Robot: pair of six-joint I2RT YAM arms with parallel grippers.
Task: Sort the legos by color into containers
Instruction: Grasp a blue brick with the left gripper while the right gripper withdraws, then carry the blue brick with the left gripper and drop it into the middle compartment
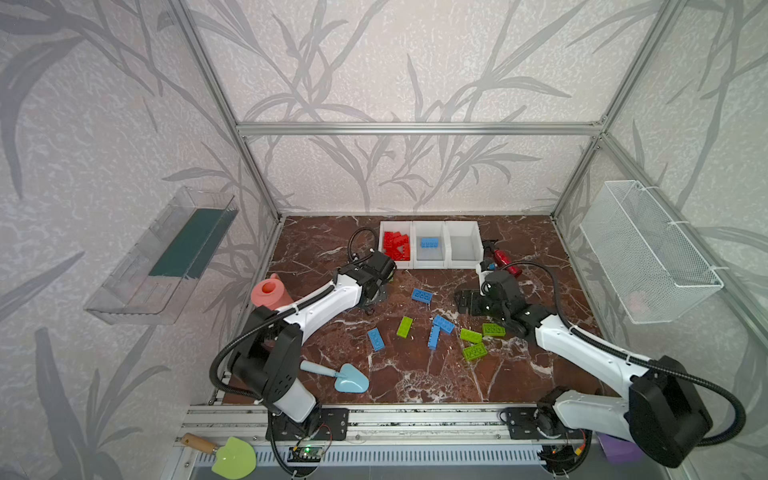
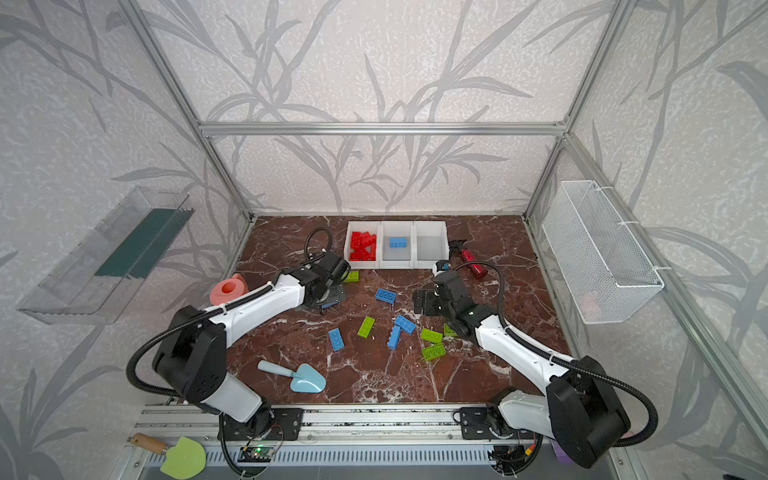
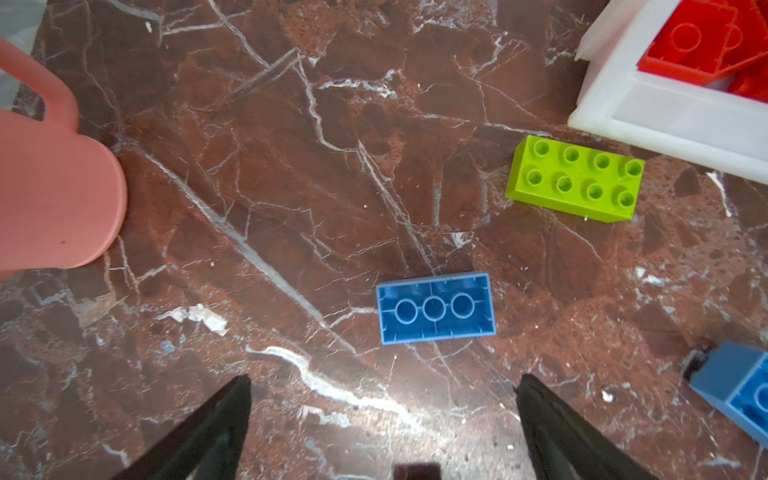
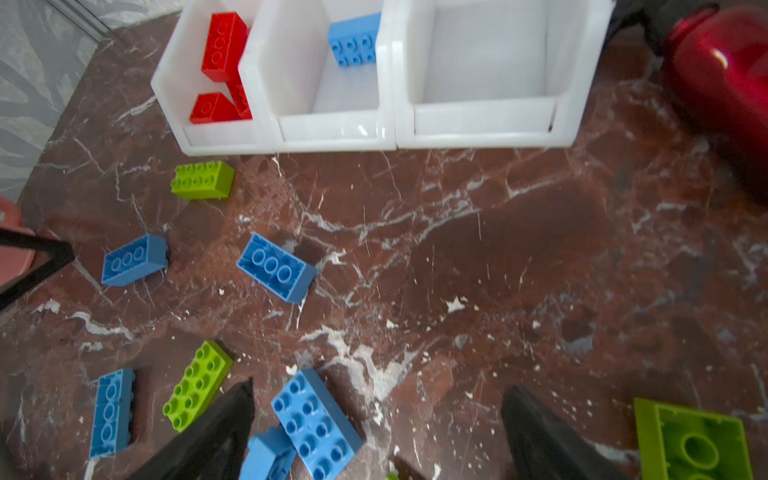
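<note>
The legos (image 4: 274, 266) are chunky two-by-four studded bricks in red, blue and lime green; some lie underside up, showing three round tubes. The containers (image 1: 462, 262) are three white open bins joined in a row. The bin at the left end in both top views holds a heap of red bricks (image 1: 397, 246), too jumbled to count. The middle bin holds one blue brick (image 1: 429, 243), on its side with studs facing the front.

In front of the containers, five blue and five green bricks lie loose on the marble table (image 1: 415, 374). One green brick (image 2: 352, 276) sits just beside the red bin's front.

The left gripper (image 3: 384, 378) is spread wide and holds nothing, with an upturned blue brick (image 3: 434, 307) just off its fingertips. The right gripper (image 4: 379, 384), in front of the third bin, is likewise spread and holds nothing.
</note>
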